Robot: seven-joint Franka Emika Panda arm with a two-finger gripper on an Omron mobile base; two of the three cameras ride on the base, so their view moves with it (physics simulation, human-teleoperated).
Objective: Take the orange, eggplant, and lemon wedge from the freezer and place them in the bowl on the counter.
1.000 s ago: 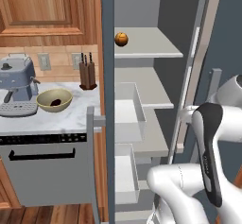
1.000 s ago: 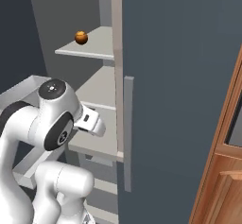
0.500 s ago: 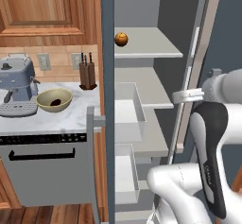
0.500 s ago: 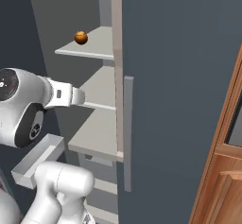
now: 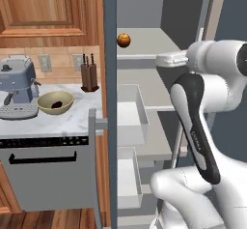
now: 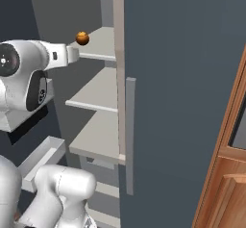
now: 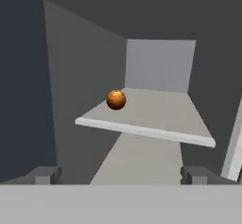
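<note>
Left base view first: orange sits upper middle on a freezer shelf, set back from its front edge. Bowl is on the counter at the left, beside a blue coffee machine, with a dark lump inside that I can't identify.

Right base view: orange is upper left, by the shelf's left side edge.

Hand view: gripper fingertips are spread wide at the bottom with nothing between them, and the orange sits center frame, well apart from them.
</note>
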